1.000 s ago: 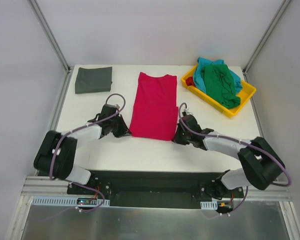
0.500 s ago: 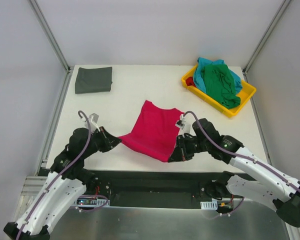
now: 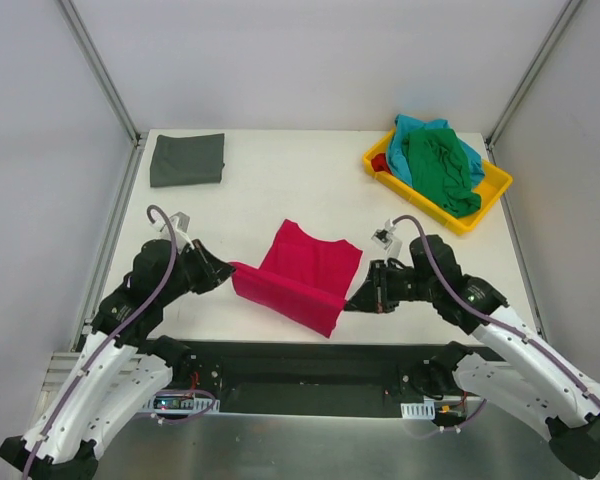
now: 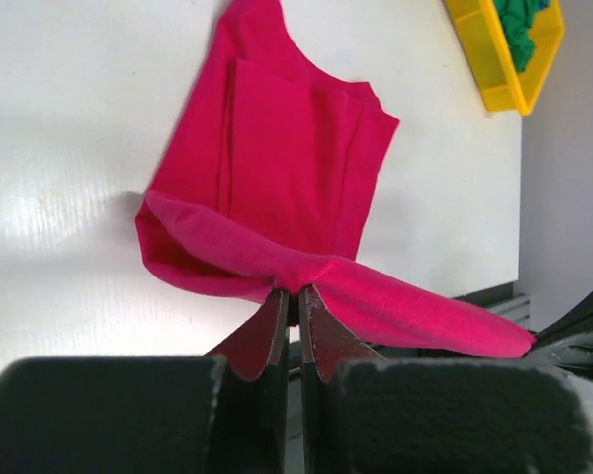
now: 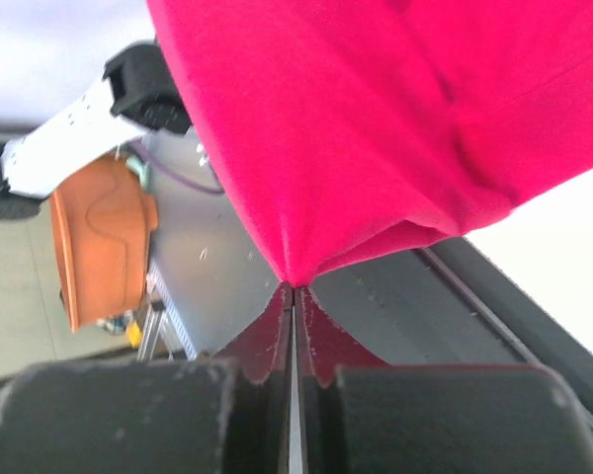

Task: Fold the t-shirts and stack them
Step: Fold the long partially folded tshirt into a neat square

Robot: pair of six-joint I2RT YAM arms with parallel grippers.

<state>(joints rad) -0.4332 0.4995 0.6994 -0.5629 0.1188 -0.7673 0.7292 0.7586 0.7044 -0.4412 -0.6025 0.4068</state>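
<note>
The white table [image 3: 280, 180] carries the crimson red t-shirt [image 3: 300, 275] near its front edge, between the two arms. The shirt's far part lies flat on the tabletop, while its near edge is lifted and pulled taut in a band between the grippers. The left gripper [image 3: 223, 272] sits at the left end of that band and the right gripper [image 3: 355, 300] at the right end. In the left wrist view the fingers [image 4: 267, 331] are pressed together with a fold of red cloth [image 4: 296, 168] pinched between them. The right wrist view shows the same, its jaws closed tight on a gathered point of the cloth [image 5: 376, 118], which hangs away from the fingertips.

The left arm [image 3: 110, 340] rises from its base and bends inward, its wrist raised and pointing right. The right arm [image 3: 510, 340] mirrors it, reaching leftward across the table's near edge.

At the far right corner sits the yellow tray [image 3: 495, 190], with the green t-shirt [image 3: 442, 170] heaped on the teal t-shirt [image 3: 410, 130]. The dark grey t-shirt [image 3: 187, 159] lies folded at the far left corner, well apart from both grippers.
</note>
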